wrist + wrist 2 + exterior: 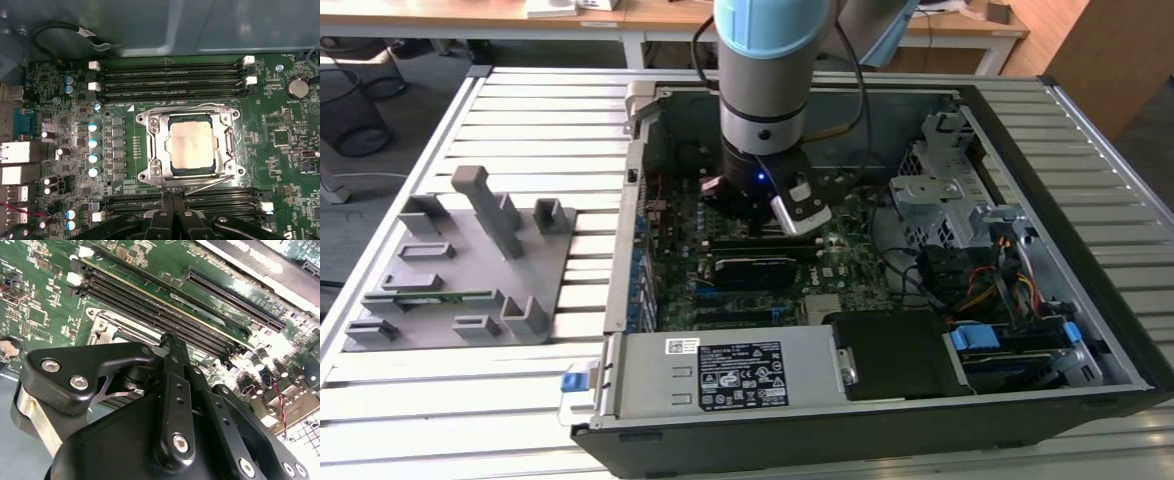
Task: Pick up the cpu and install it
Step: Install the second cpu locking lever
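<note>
Cpu [192, 144] lies square inside the socket frame [150, 150] — the tool [172, 210], fingers together and holding nothing, should move down, judging by the socket's open lever.

Grey arm [767, 75] with pale-blue joint cap; black screw-studded tool [167, 337].

Even, bright lighting; glare on the cpu [192, 144] lid (first wrist view); near gripper [172, 347] linkage slightly soft.
</note>
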Controlling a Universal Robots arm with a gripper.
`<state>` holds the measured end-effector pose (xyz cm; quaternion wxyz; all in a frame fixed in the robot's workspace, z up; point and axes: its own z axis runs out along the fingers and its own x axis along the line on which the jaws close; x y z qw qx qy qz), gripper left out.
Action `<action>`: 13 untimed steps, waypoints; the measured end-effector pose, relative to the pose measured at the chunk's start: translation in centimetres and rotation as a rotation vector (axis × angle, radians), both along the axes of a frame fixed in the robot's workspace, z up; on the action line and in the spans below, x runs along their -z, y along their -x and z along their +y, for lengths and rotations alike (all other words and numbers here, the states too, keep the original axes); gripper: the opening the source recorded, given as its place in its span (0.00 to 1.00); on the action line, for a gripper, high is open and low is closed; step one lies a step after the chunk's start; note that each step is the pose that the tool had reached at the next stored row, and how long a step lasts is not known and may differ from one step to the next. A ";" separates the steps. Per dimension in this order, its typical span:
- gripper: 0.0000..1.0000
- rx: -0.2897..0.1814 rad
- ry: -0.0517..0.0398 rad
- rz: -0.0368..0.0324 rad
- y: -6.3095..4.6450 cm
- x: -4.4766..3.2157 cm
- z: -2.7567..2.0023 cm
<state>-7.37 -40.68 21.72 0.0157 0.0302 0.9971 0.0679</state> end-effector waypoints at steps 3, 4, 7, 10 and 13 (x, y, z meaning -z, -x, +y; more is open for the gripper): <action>0.11 0.000 -0.0081 0.0000 0.3 0.10 -0.23; 0.11 0.000 -0.0095 0.0000 0.3 0.16 -0.31; 0.11 0.000 -0.0171 0.0000 0.4 0.35 -0.49; 0.11 0.000 -0.0318 -0.0001 0.6 0.44 -0.66; 0.11 0.000 -0.0428 0.0000 0.8 0.57 -0.78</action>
